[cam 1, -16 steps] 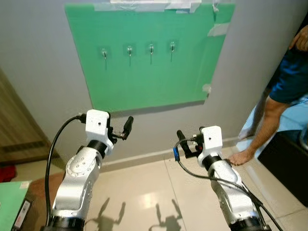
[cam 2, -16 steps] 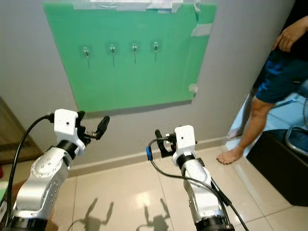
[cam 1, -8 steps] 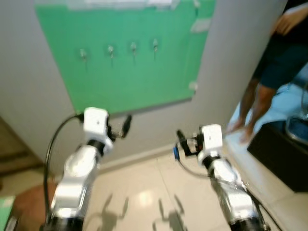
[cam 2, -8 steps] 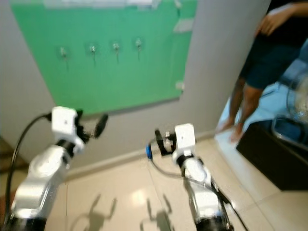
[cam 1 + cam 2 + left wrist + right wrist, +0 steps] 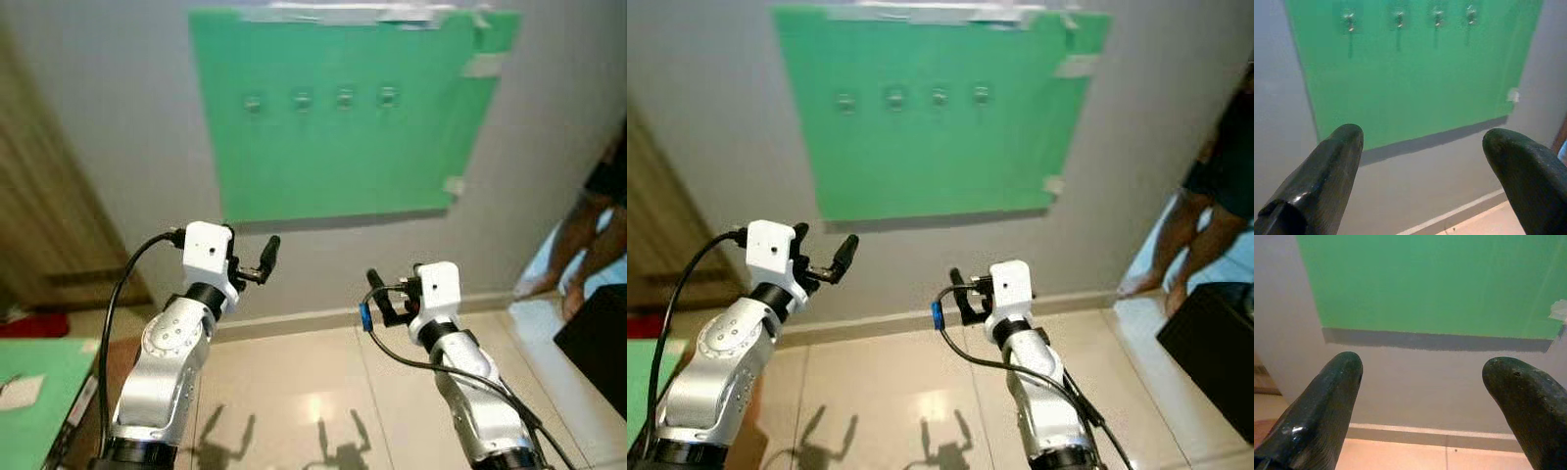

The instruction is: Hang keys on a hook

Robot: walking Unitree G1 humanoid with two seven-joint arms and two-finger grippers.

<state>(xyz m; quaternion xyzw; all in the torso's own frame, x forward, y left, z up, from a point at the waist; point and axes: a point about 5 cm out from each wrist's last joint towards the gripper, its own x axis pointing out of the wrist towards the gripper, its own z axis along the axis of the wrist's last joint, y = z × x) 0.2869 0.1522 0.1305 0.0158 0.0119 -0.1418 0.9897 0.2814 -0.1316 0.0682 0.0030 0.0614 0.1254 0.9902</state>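
A smooth green board (image 5: 343, 113) is taped to the grey wall (image 5: 118, 108), its top edge held by pale tape strips and just inside the top of the head views. Along its upper part runs a row of four small metal hooks (image 5: 1399, 19); in the head views they are soft blurs, and only the left wrist view shows them as short shiny pegs with thin shadows below. No keys can be made out on any hook or in either tool. The left tool (image 5: 265, 259), black and rounded at the tips, is raised in front of the wall below the board's lower left corner, its fingers (image 5: 1327, 171) spread wide with nothing between them. The right tool (image 5: 377, 294) is held lower, below the board's lower edge, likewise spread and holding nothing, its fingers (image 5: 1327, 401) matte with a fine ribbed texture. At the right edge a person's bare legs (image 5: 578, 255) stand on the floor, the body cut off by the frame, beside a dark box (image 5: 598, 352) that is only partly in view. The glossy beige tile floor (image 5: 304, 392) carries the tools' shadows. A wooden panel (image 5: 49, 215) shows at the left edge.
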